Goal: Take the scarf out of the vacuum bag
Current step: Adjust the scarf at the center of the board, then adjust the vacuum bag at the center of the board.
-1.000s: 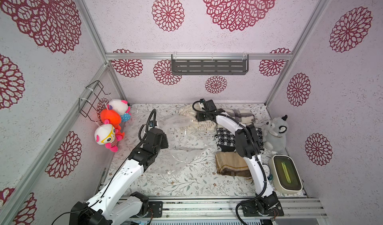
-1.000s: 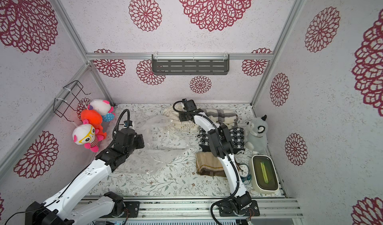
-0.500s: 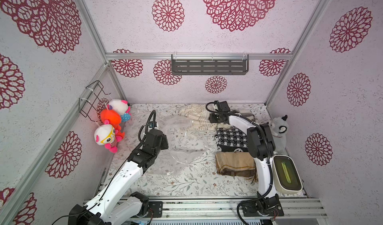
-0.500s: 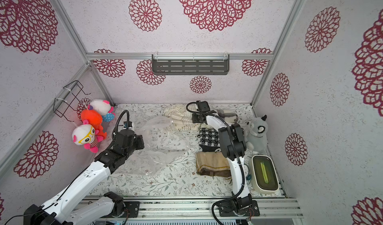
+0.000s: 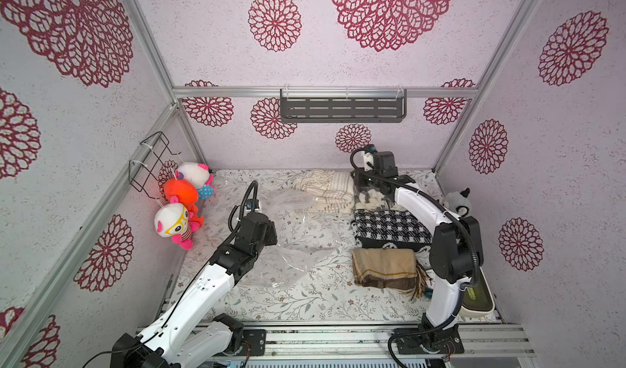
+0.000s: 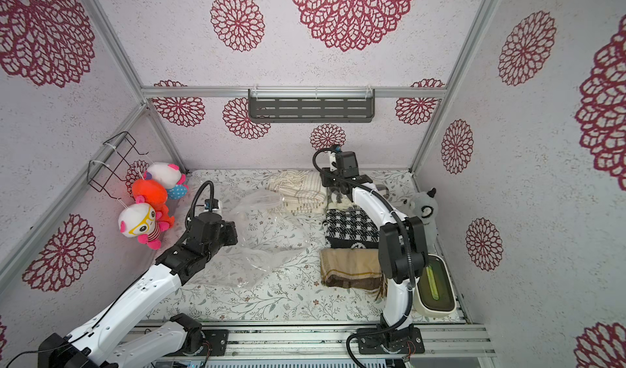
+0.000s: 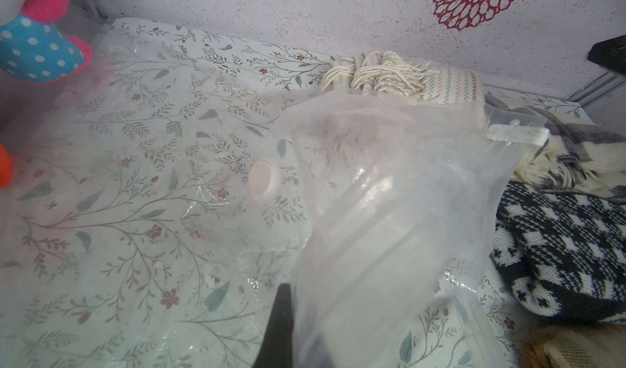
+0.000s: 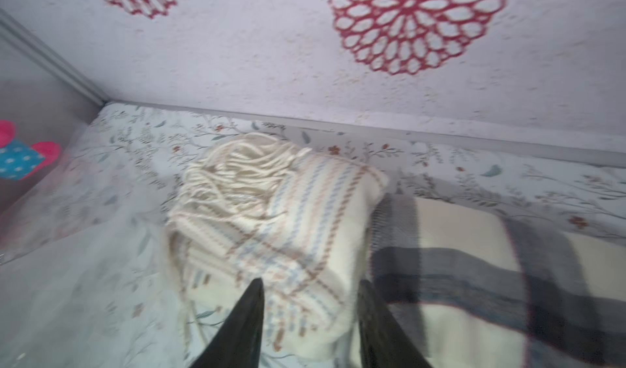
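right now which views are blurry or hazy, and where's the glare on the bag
Right wrist view: motion-smeared throughout, the cream scarf soft-edged. Left wrist view: sharp on the valve, but the bag near the lens is milky with bright glints. Both top views: crisp and evenly lit, only small highlights on the plastic.

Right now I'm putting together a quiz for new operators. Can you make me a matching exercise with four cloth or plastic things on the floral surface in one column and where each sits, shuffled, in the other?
Things:
1. cream fringed scarf
2. black-and-white scarf
3. tan scarf
4. vacuum bag

Places:
A. nearest the arms' bases of the three scarves
B. pinched in the left gripper
C. by the back wall
D. between two other scarves

Pairs: 1-C, 2-D, 3-A, 4-B
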